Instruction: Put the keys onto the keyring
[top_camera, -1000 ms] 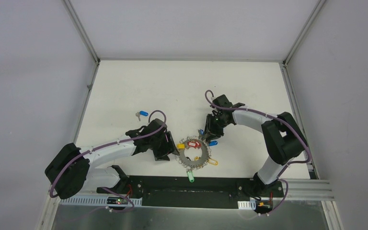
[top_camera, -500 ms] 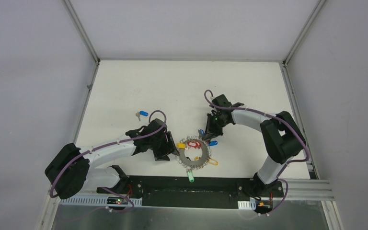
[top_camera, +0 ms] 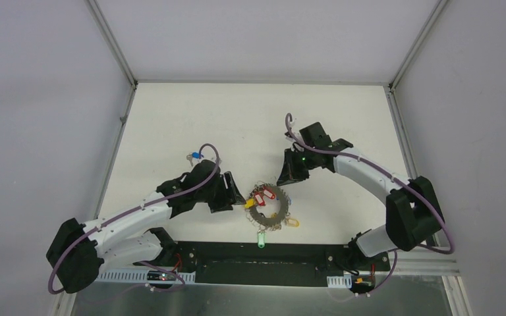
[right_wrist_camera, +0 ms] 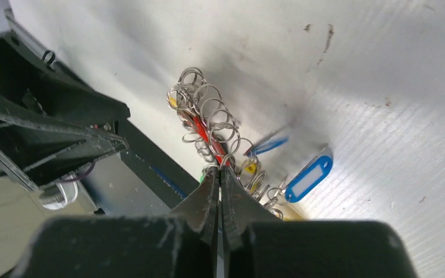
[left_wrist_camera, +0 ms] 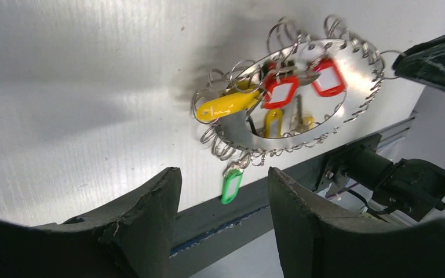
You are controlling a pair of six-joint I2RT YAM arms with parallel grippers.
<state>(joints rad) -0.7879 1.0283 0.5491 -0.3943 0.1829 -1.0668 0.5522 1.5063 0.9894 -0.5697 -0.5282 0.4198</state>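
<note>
It looked like a robotics lab test cell. A bare white tabletop (top_camera: 250, 118) sat boxed in by plain pale panels (top_camera: 39, 99) held in aluminium corner posts (top_camera: 112, 43). Two white-and-black robot arms, the left arm (top_camera: 138, 212) and the right arm (top_camera: 365, 172), rose from a black base plate (top_camera: 263, 258) at the near edge. Purple cables (top_camera: 208, 149) ran along them, and a slotted white cable duct (top_camera: 125, 274) carried a small circuit board (top_camera: 161, 277) with lit indicator lamps.
</note>
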